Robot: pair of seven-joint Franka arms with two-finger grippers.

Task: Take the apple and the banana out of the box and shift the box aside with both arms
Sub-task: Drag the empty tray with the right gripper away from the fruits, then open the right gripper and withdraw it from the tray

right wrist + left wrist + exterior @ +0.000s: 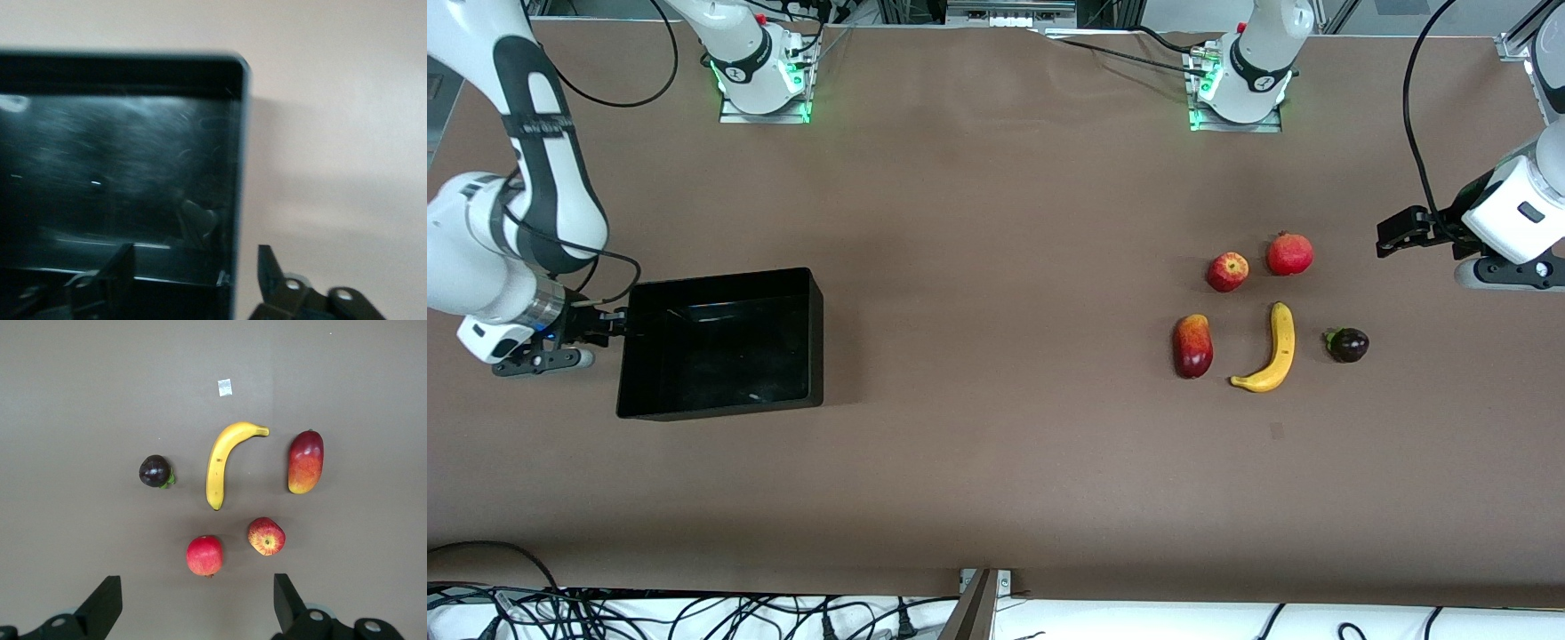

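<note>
The black box (pixel 815 338) stands at the right arm's end of the table. My right gripper (pixel 611 325) is low at the box's end wall, open. In the right wrist view it (pixel 195 275) straddles a box wall (pixel 237 167) near a corner, one finger over the inside and one outside. The yellow banana (pixel 1272 351) and the red-and-yellow apple (pixel 1228 271) lie toward the left arm's end. My left gripper (pixel 1384 240) hovers open and empty beside the fruits. In the left wrist view it (pixel 197 608) looks down on the banana (pixel 223 463) and the apple (pixel 266 535).
A round red pomegranate (pixel 1289 253) lies beside the apple. A red-yellow mango (pixel 1192 346) and a dark purple fruit (pixel 1347 344) flank the banana. All three show in the left wrist view: pomegranate (pixel 204 555), mango (pixel 306 461), purple fruit (pixel 155 471). Cables lie along the table's near edge.
</note>
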